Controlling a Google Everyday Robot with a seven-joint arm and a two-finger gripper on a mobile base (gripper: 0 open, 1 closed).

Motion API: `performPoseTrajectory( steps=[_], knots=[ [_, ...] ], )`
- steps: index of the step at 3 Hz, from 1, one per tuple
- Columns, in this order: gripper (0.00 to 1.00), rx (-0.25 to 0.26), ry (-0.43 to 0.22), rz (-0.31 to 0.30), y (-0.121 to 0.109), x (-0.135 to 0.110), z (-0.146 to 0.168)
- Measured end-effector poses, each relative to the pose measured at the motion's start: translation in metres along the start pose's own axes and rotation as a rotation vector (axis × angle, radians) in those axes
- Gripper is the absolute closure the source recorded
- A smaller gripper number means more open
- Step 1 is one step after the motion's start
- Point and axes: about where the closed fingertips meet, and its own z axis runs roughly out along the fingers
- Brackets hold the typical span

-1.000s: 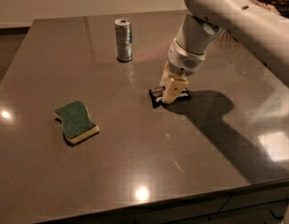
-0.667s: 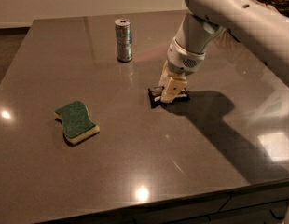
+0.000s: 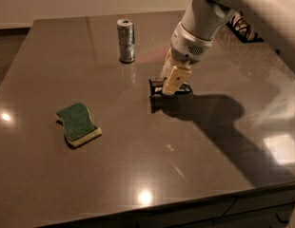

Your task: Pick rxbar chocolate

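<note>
Gripper (image 3: pixel 168 86), shut, holding the rxbar chocolate (image 3: pixel 156 86) off the bench near the silver can (image 3: pixel 125 40), toward the viewer; advisably, stay firmly closed, keep lifting vertically.

Overall light: dim, warm indoor light; the brown bench (image 3: pixel 138 167) looks dark, the pale wall behind it brighter.
Glare: two small round bright spots on the glossy bench, one by the left edge and one near the front edge; a broad pale patch at the right.
Tool: the tool (image 3: pixel 172 87) is low over the bench's middle, at the rxbar chocolate (image 3: pixel 156 85), its cream side lit.
Shadows: a wide dark shadow runs right from the tool; the sponge (image 3: pixel 77 123) has a thin dark rim along its front.
Reflections: the can (image 3: pixel 126 40) is faintly mirrored below its base, beside a reddish tint.
</note>
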Motion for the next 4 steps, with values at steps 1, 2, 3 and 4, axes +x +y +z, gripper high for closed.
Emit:
performPoseTrajectory(
  steps=[1, 2, 3, 4],
  knots=[
    [1.00, 0.013, -0.032, -0.029, 0.001, -0.021, -0.026],
    [1.00, 0.026, -0.062, -0.055, 0.002, -0.038, -0.046],
    [1.00, 0.031, -0.121, -0.061, 0.004, -0.053, -0.059],
    [1.00, 0.031, -0.121, -0.061, 0.004, -0.053, -0.059]
  ],
)
